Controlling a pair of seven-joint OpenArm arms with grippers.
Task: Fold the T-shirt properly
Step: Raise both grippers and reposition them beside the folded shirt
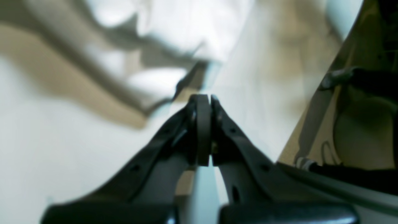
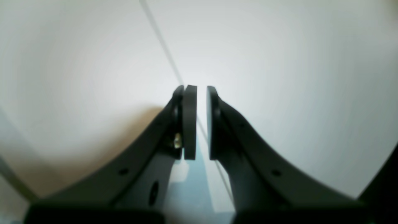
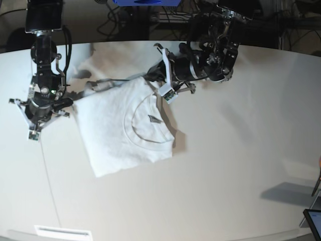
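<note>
The white T-shirt [image 3: 115, 130] lies on the white table [image 3: 235, 150], partly folded, with its round collar [image 3: 150, 125] facing up and a rumpled sleeve [image 3: 100, 83] at the far left. My left gripper [image 3: 149, 74] reaches in from the back and hovers at the shirt's far edge. In the left wrist view its jaws [image 1: 206, 99] are shut, with no cloth seen between them; the blurred shirt folds [image 1: 174, 28] lie just beyond. My right gripper [image 3: 40, 120] points down at bare table left of the shirt. Its pads [image 2: 201, 93] stand slightly open around nothing.
A thin seam [image 2: 161, 40] runs across the tabletop under the right gripper. Cables and equipment [image 3: 150, 20] crowd the back edge. A white label [image 3: 62, 232] lies at the front edge, and a tablet corner [image 3: 313, 221] shows at the lower right.
</note>
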